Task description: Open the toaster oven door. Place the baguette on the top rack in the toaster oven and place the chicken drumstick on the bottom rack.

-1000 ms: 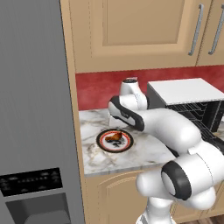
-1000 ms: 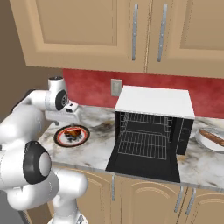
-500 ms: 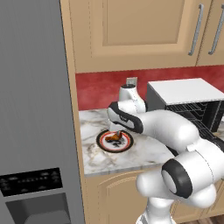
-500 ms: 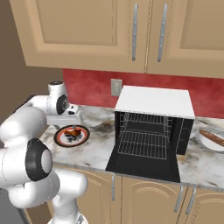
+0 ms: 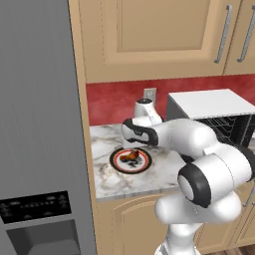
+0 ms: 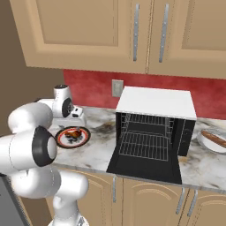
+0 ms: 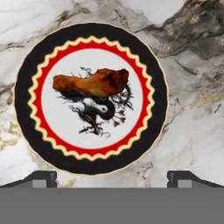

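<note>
The chicken drumstick (image 7: 93, 83) lies on a round plate (image 7: 158, 94) with a black and red rim, on the marble counter left of the toaster oven (image 6: 156, 102). My gripper (image 7: 111, 178) hangs straight above this plate, open and holding nothing; it also shows above the drumstick (image 5: 130, 156) as gripper (image 5: 133, 147) and gripper (image 6: 75, 123). The toaster oven door (image 6: 145, 167) is folded down flat. Inside are the top rack (image 6: 148, 120) and the bottom rack (image 6: 142, 145), both bare. The baguette (image 6: 215, 139) rests on a second plate (image 6: 204, 142) right of the oven.
A tall grey fridge (image 5: 35, 124) stands against the counter's left end. Wooden wall cabinets (image 6: 132, 31) hang above, with a red backsplash and an outlet (image 6: 117, 87) behind. The open door reaches the counter's front edge.
The hand has come down a little toward the plate with the drumstick. The jaws have stayed open and nothing else has moved.
</note>
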Tool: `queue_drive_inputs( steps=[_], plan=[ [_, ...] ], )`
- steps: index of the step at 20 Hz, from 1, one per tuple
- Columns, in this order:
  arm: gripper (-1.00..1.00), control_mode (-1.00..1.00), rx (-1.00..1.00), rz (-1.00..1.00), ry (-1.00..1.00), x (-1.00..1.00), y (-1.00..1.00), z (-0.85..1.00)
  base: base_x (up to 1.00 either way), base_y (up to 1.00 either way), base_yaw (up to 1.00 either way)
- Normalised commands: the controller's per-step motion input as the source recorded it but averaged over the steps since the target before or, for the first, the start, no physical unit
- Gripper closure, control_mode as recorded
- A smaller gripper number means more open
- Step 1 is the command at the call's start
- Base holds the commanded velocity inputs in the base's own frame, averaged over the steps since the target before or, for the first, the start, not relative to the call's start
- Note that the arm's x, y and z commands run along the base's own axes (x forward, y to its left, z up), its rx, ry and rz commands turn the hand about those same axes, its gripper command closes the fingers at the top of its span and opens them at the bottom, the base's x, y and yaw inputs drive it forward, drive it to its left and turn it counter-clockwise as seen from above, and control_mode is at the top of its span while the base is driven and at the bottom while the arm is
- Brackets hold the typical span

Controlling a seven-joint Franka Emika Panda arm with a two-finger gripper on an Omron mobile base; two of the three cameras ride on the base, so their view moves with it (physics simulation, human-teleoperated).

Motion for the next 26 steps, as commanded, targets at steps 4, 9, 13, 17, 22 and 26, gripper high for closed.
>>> queue_drive_inputs(
  steps=[4,9,13,17,22,26],
  plan=[
    [-1.0,-1.0,0.0,-0.13,0.0,0.37,0.03,-0.23,0.0,0.0,0.0],
    [-1.0,-1.0,0.0,-0.15,0.0,0.2,0.28,-0.25,0.0,0.0,0.0],
    [-1.0,-1.0,0.0,-0.16,0.0,0.33,0.25,-0.25,0.0,0.0,0.0],
    [-1.0,-1.0,0.0,-0.16,0.0,0.22,0.05,-0.31,0.0,0.0,0.0],
    [-1.0,-1.0,0.0,-0.15,0.0,0.04,0.0,-0.29,0.0,0.0,0.0],
    [-1.0,-1.0,0.0,-0.14,0.0,0.03,0.0,-0.08,0.0,0.0,0.0]
  ],
)
